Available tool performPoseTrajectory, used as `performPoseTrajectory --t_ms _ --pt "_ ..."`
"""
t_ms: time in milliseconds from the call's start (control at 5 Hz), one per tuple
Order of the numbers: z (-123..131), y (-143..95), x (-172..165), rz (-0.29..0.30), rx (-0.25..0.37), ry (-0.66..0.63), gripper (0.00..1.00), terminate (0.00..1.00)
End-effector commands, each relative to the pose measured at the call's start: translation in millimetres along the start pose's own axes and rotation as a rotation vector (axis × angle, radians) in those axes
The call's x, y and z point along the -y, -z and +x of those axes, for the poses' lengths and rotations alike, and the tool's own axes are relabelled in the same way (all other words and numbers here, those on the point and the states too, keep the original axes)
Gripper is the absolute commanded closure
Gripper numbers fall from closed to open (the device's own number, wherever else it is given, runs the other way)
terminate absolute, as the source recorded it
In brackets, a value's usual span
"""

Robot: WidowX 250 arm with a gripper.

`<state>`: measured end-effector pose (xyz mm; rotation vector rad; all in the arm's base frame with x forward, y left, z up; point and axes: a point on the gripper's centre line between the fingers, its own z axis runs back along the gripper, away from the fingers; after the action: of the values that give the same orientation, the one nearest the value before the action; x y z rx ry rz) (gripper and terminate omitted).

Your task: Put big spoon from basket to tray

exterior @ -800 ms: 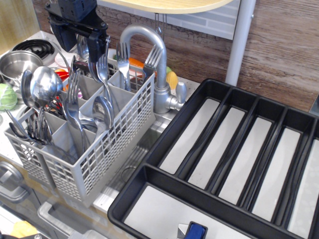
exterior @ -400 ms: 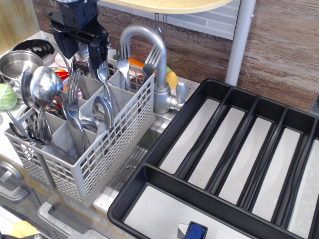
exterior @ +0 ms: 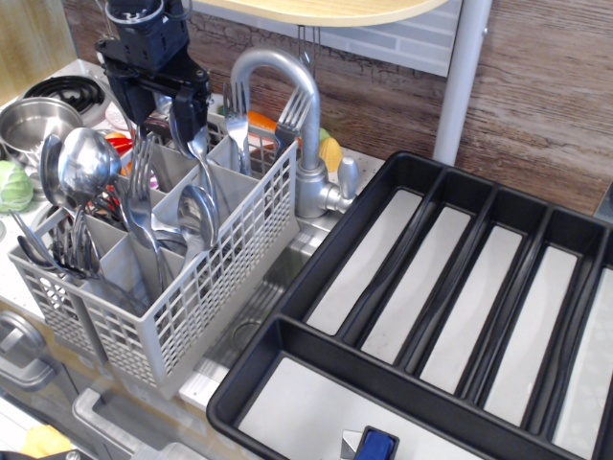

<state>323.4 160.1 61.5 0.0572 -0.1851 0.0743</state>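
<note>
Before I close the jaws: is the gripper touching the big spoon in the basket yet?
Cannot tell. The only view shows the gripper low over the basket, its dark fingers overlapping the big spoon; no gap or contact shows plainly.

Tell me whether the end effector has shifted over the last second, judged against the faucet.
Yes. The end effector has edged down toward the basket.

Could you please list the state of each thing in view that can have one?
gripper: above the basket's back compartments, jaws apart, nothing clearly gripped
big spoon: standing in the basket, bowl up
basket: upright, holding cutlery
tray: long compartments bare
ladle: upright in the basket
tap: no water running
</note>
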Motion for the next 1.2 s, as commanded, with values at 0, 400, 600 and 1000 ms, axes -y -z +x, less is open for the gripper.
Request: performPoseTrajectory --t_ms 0,400,600,1000 --pt "11.2 2.3 -19.5 -0.014 0.065 -0.030 0.00 0.00" --pt "14.0 1.8 -16.7 -0.018 0.049 -0.037 1.00 0.00" --pt "18.9 -8.0 -11.8 0.015 0.027 -0.028 1.00 0.00" --pt "14.3 -90.0 -10.8 0.297 -0.255 0.204 1.00 0.00"
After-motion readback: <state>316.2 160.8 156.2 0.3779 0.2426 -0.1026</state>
